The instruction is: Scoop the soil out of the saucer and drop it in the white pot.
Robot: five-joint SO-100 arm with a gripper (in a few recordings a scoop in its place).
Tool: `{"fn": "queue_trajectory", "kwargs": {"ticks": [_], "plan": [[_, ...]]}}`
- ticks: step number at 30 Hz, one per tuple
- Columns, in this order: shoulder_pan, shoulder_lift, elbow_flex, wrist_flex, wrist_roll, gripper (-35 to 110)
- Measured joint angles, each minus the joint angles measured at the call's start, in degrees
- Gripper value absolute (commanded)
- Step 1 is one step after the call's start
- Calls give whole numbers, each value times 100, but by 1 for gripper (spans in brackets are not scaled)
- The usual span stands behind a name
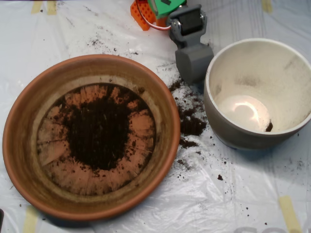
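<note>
Crumbly dark soil [99, 131] covers the round terracotta saucer [19, 145]; the glossy white pot [228, 131] holds one crumb; the grey gripper [193, 60] looks clenched.

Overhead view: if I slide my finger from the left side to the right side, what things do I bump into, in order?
saucer with soil in its middle → spilled soil on the table → white pot
</note>
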Motion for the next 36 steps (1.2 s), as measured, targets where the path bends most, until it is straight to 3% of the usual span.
{"fn": "queue_trajectory", "kwargs": {"ticks": [22, 36], "plan": [[580, 0, -26, 79, 105, 0], [1195, 0, -703, 984, 483, 17]]}}
